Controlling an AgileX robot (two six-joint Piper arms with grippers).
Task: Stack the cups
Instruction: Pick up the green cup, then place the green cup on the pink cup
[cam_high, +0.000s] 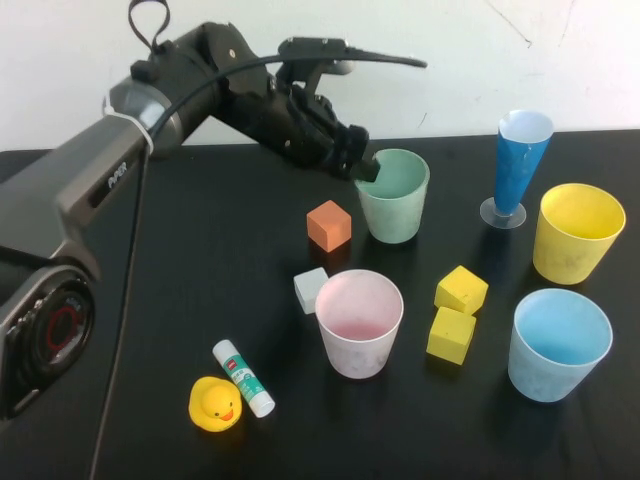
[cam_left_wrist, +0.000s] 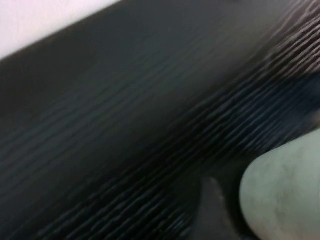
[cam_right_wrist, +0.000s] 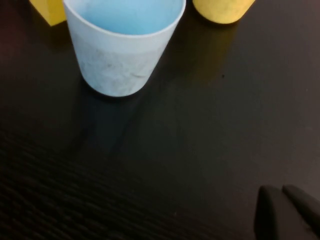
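So the left gripper (cam_high: 368, 166) is reached out over the black wood-grain table (cam_high: 200, 260), and it's closing on the near-left rim of the matte mint green plastic tumbler (cam_high: 396, 196), one finger dipping inside the cup. The green cup stands upright towards the back middle, with a small orange cube (cam_high: 329, 225) just beside it on its left.

The pale pink plastic tumbler (cam_high: 359, 322) is upright in the middle, closer to the front, with a little grey-white block (cam_high: 310, 289) right next to it. The light blue plastic tumbler (cam_high: 559, 343) is at the front right and the yellow plastic tumbler (cam_high: 577, 232) is behind it. Nothing's stacked yet; all four stand apart.

The right gripper (cam_right_wrist: 286, 214) only shows up as dark fingertips pressed together, low over bare table near the blue cup.

Other stuff: two yellow blocks (cam_high: 456, 313) between pink and blue, a yellow rubber duck (cam_high: 215, 404) touching a glue stick (cam_high: 243, 377) at the front left, and a tall blue cone on a clear base (cam_high: 518, 166) at the back right.
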